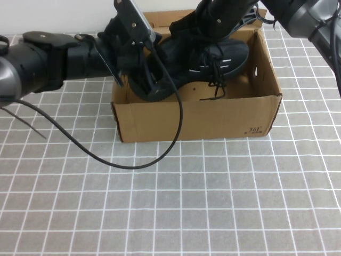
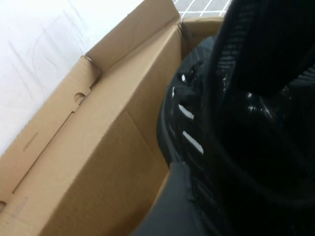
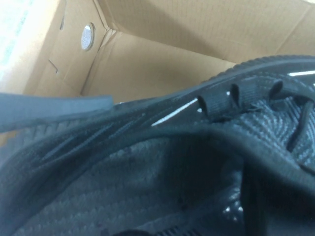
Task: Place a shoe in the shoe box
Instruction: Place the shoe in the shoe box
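1. the left hand (image 1: pixel 143 66) is above the shoe box (image 1: pixel 197 124), at the box's left end, pressed against the heel end of the shoe (image 1: pixel 205 61); its fingers are spread.
2. the right hand (image 1: pixel 213 24) reaches down over the box's rear wall, onto the shoe's collar near the middle of the box; its fingers are hidden, so how far it is open or shut cannot be told.
3. the shoe is held up over the open box, tilted, toe toward the box's right end, heel toward the left end, a loose lace hanging down toward the box floor.
4. in the left wrist view the shoe (image 2: pixel 192 128) appears just beside the box's inner wall (image 2: pixel 108 147).
5. in the right wrist view the shoe's knit upper (image 3: pixel 162 172) fills the foreground, with the box's corner and a round side hole (image 3: pixel 87 37) behind it.
6. the box stands on the gridded surface (image 1: pixel 170 208); a black cable (image 1: pixel 128 164) loops across the surface in front of the box.
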`<state>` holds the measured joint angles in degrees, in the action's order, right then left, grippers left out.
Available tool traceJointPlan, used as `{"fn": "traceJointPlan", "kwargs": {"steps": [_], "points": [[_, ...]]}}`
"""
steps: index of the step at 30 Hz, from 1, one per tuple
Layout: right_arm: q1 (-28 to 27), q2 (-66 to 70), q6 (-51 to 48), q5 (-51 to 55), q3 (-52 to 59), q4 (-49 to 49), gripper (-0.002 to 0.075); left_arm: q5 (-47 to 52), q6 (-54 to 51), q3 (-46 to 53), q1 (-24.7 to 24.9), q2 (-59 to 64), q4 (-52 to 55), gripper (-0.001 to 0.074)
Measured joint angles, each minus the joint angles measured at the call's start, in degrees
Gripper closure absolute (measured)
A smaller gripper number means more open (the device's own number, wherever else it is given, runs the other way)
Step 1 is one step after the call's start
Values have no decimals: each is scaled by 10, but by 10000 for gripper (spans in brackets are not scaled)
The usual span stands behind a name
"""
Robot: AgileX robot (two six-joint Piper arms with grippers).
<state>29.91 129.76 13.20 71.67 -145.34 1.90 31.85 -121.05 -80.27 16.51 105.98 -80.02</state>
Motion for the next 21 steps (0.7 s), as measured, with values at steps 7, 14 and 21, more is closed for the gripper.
{"fn": "traceJointPlan", "kwargs": {"steps": [7, 14, 21], "points": [[-1, 0, 0, -5, 0, 4, 729, 3, -25, -7, 0, 10, -21, 317], [-2, 0, 0, -20, 0, -3, 729, -21, -39, -10, 3, 10, -43, 581], [-3, 0, -5, -23, 0, -4, 720, -26, -60, -10, 5, 10, -57, 651]]}}
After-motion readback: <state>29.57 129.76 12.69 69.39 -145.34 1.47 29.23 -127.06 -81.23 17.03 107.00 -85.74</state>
